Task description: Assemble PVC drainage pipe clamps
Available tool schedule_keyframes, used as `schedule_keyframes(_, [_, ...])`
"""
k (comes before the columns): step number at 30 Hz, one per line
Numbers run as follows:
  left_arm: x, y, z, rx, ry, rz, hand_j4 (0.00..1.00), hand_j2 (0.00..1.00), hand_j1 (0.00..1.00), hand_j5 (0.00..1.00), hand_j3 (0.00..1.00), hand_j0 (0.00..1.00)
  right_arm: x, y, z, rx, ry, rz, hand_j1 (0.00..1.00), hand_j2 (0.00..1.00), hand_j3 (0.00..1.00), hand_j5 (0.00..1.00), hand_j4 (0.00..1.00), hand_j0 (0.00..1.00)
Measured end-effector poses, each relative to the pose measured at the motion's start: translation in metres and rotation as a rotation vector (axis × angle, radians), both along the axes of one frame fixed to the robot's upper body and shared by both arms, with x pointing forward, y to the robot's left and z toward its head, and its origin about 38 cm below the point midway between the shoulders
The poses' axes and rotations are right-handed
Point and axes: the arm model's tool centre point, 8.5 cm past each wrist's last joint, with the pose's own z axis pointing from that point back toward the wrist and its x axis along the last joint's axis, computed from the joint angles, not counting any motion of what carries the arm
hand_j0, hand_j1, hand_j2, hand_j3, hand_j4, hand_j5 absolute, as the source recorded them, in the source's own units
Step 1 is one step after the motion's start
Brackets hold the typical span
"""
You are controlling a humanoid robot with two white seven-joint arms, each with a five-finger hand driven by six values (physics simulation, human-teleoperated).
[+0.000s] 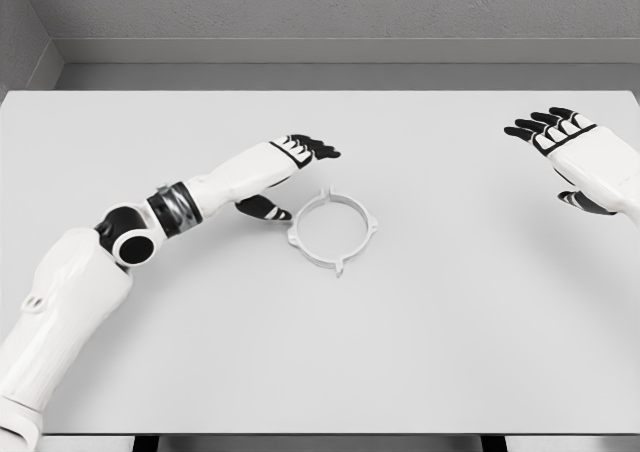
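**Left hand beside the clamp ring, right hand far off**

On the white table point(420, 352), in the head view, we take the clamp ring point(333, 231) as our landmark: a pale, flat hoop with small lugs round its rim, lying near the table's middle.

Just to the ring's left we see our left hand point(290, 167), fingers stretched out and relaxed, grasping nothing; its thumb reaches down close to the ring's left edge, though we cannot tell whether it touches. The fingertips point past the ring's upper left.

Well to the ring's right, and farther back, our right hand point(560, 142) hovers spread and empty.

We judge the left hand much the nearer. The ring is round, so it offers no long axis, and a short reach to the right and slightly toward us should meet it.
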Motion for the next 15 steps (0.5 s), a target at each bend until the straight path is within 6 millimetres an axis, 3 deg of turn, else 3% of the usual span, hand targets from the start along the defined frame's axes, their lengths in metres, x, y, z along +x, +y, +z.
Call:
schedule_keyframes(7, [-0.001, 0.011, 0.003, 0.003, -0.006, 0.008, 1.0, 1.0, 1.0, 1.0, 1.0, 1.0, -0.003, 0.002, -0.004, 0.001, 0.01, 0.006, 1.0, 1.0, 1.0, 1.0, 1.0, 1.0])
schedule_keyframes(15, [-0.018, 0.021, 0.005, 0.012, -0.021, -0.012, 1.0, 1.0, 1.0, 1.0, 1.0, 1.0, -0.003, 0.005, -0.005, 0.008, 0.013, 0.017, 1.0, 1.0, 1.0, 1.0, 1.0, 1.0])
